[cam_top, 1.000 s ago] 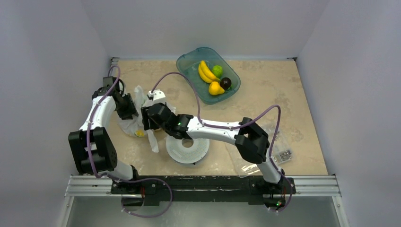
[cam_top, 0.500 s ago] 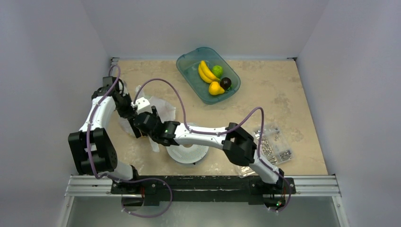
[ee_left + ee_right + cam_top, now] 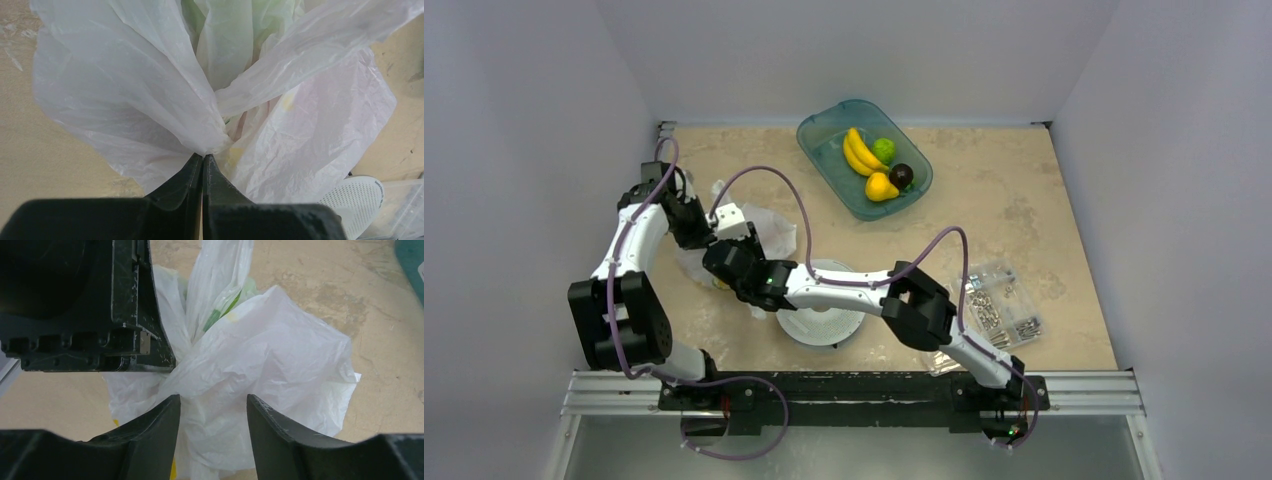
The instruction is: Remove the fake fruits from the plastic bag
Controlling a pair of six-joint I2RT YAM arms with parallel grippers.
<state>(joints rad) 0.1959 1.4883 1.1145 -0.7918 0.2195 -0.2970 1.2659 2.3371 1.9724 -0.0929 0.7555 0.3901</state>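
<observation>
The white crinkly plastic bag (image 3: 776,228) lies on the table at the left. It fills the left wrist view (image 3: 150,90) and the right wrist view (image 3: 270,350). My left gripper (image 3: 694,230) is shut on a bunched fold of the bag (image 3: 202,155). My right gripper (image 3: 721,250) is open just above the bag (image 3: 212,400), with film between its jaws, close beside the left gripper's black finger (image 3: 145,315). The fruits inside are hidden. Only a green tint (image 3: 270,20) and a yellow patch (image 3: 720,283) show through.
A teal tray (image 3: 824,135) at the back holds a banana bunch, a green fruit, a yellow fruit and a dark plum. A white perforated disc (image 3: 822,320) lies under the right forearm. A clear compartment box of screws (image 3: 999,305) lies at the right.
My right arm has shifted a little left, keeping its open gripper over the bag beside the left gripper. The screw box is now uncovered. The left gripper has shut on the bag.
</observation>
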